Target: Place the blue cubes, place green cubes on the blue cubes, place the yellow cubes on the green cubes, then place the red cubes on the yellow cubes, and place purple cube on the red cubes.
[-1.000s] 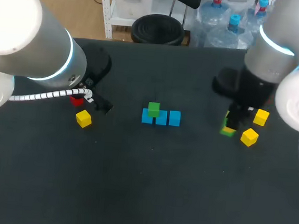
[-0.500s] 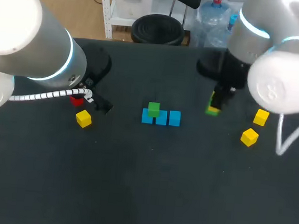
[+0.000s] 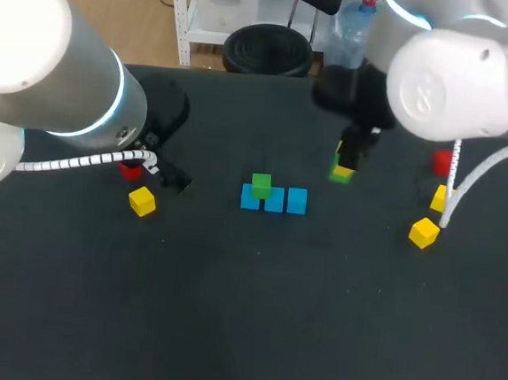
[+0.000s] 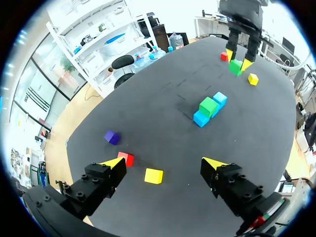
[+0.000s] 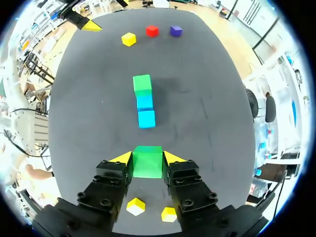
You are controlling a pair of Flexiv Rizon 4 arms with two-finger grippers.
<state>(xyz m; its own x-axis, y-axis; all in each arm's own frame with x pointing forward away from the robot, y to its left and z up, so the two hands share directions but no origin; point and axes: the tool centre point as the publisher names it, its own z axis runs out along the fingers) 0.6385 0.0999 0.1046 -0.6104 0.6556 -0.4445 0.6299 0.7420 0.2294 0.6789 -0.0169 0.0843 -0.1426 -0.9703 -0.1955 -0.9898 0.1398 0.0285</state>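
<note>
Three yellow cubes [image 3: 424, 232] lie loose nearest on the desk [image 3: 250, 332], two at the right and one at the left, none stacked. Behind them, mid-desk, the blue cubes [image 3: 274, 201] stand in a close row of three, so the bottom layer looks finished. One green cube [image 3: 261, 185] already sits on that row, toward its left end. The left tool [image 4: 165, 165] hangs open and empty over the desk's left side, near a red cube [image 3: 130, 170]. Farther back, right of the row, the right tool [image 3: 344, 162] grips the second green cube [image 5: 148, 163] between both fingers, lifted off the desk and apart from the blues. The other red cube [image 3: 443, 160] lies at the far right and the purple cube [image 4: 112, 137] at the far left. I judge the task under halfway: this green must land on the blues, and the yellow, red and purple layers are not yet begun.
</note>
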